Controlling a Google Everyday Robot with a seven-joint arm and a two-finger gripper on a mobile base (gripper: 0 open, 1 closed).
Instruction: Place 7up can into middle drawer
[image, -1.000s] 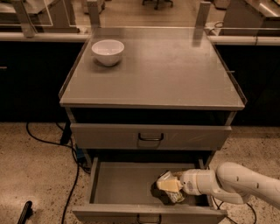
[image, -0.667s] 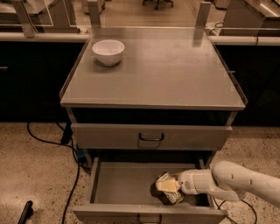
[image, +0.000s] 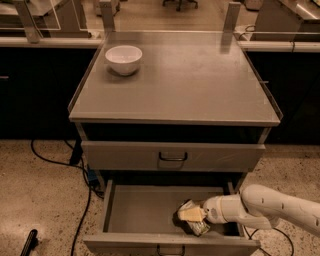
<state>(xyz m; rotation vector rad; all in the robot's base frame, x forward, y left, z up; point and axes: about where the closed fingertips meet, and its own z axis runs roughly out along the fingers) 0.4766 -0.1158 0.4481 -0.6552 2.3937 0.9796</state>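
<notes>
The middle drawer (image: 145, 212) is pulled open below the closed handled drawer (image: 172, 156). My gripper (image: 190, 215) reaches into it from the right, at the drawer's front right part. The 7up can (image: 198, 228), silver with green print, lies just under and against the gripper, low inside the drawer near its front wall. Part of the can is hidden by the gripper. My white arm (image: 270, 205) comes in over the drawer's right side.
A white bowl (image: 123, 58) stands at the back left of the cabinet top (image: 190, 80). Black cables (image: 55, 162) run over the speckled floor at the left. A dark object (image: 29, 243) lies at the lower left. Dark cabinets flank both sides.
My arm has edged very slightly to the left. The gripper and the can are slightly lower in the drawer.
</notes>
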